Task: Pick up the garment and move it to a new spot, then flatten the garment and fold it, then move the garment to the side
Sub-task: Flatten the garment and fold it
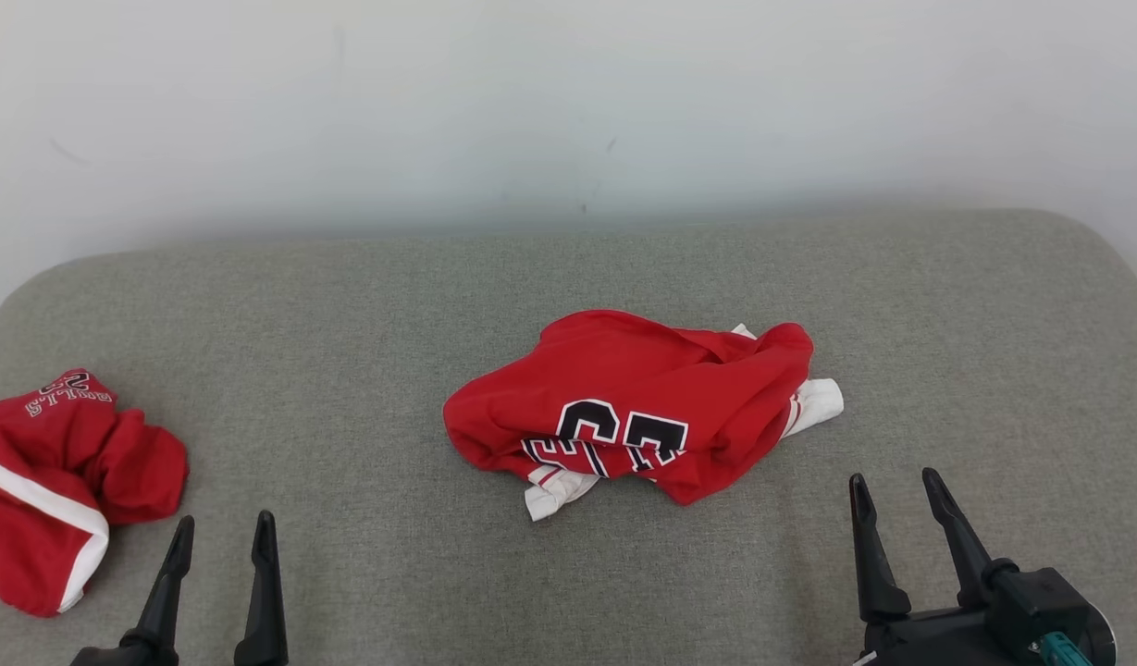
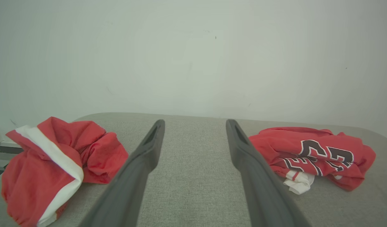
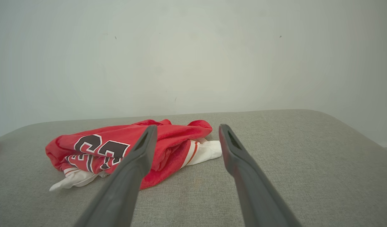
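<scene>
Both sets of jaws stand wide open and empty. The left gripper (image 1: pixel 225 520) waits at about 7 o'clock on the grey upholstered surface (image 1: pixel 568 592) and the right gripper (image 1: pixel 893 477) at about 5 o'clock, fingers pointing away from the robot, neither touching any cloth.

From the right gripper, the red jersey (image 1: pixel 642 398) lies near, at roughly 11 o'clock; from the left one it is well apart, toward 2 o'clock. It sits in the middle of the surface as a crumpled heap, black-and-white numerals facing up, with white cloth ends (image 1: pixel 554 490) poking out at its 7 o'clock and 3 o'clock edges. Out at 9 o'clock, just beside the left gripper, is a second red bundle with a white stripe, shorts (image 1: pixel 59 481) by the look of them. A pale wall (image 1: pixel 568 111) closes off 12 o'clock.

I take the jersey to be the one to move. It looks light, limp and probably a bit slick, so it will sag and trail rather than hold any shape, and a pinch into the heap may catch several layers at once. A raised fold on top should do for carrying it. For flattening, I'd go for the outer edges instead, each gripper taking the side nearest it, near those white ends.
</scene>
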Controlling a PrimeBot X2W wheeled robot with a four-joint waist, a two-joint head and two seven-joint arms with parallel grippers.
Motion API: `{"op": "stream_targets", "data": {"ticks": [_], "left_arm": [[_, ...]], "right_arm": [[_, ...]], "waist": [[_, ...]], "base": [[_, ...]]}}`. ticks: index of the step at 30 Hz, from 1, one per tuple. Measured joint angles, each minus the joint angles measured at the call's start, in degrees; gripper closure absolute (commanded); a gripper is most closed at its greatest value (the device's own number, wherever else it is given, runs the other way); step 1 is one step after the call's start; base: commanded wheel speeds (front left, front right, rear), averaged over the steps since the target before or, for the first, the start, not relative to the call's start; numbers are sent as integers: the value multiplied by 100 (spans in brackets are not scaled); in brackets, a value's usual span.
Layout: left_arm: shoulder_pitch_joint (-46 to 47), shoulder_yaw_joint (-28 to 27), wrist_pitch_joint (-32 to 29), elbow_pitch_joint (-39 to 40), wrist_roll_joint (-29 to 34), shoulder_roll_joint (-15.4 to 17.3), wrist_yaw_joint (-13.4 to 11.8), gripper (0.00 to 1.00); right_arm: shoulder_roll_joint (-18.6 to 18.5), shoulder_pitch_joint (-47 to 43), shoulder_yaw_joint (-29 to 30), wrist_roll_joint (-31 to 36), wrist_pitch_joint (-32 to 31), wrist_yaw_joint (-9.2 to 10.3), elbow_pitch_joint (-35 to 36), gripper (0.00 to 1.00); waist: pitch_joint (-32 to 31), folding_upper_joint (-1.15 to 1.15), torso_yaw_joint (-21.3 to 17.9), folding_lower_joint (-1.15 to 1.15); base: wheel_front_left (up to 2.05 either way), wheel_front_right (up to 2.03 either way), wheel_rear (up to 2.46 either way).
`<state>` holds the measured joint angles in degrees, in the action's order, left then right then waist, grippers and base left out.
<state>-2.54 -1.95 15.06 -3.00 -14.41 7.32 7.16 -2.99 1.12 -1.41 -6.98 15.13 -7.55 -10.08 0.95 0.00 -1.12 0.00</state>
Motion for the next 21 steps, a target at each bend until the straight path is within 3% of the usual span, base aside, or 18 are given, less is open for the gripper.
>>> {"op": "stream_targets", "data": {"ticks": [15, 21], "left_arm": [[-2, 5, 0, -47, 13, -2, 25, 0], [160, 388, -1, -138, 12, 111, 25, 0]], "right_arm": [[-1, 1, -10, -9, 0, 0, -37, 0], [-1, 39, -53, -9, 0, 0, -31, 0]], "waist": [[7, 0, -33, 0], [91, 0, -81, 0]], "base": [[0, 0, 0], [0, 0, 0]]}}
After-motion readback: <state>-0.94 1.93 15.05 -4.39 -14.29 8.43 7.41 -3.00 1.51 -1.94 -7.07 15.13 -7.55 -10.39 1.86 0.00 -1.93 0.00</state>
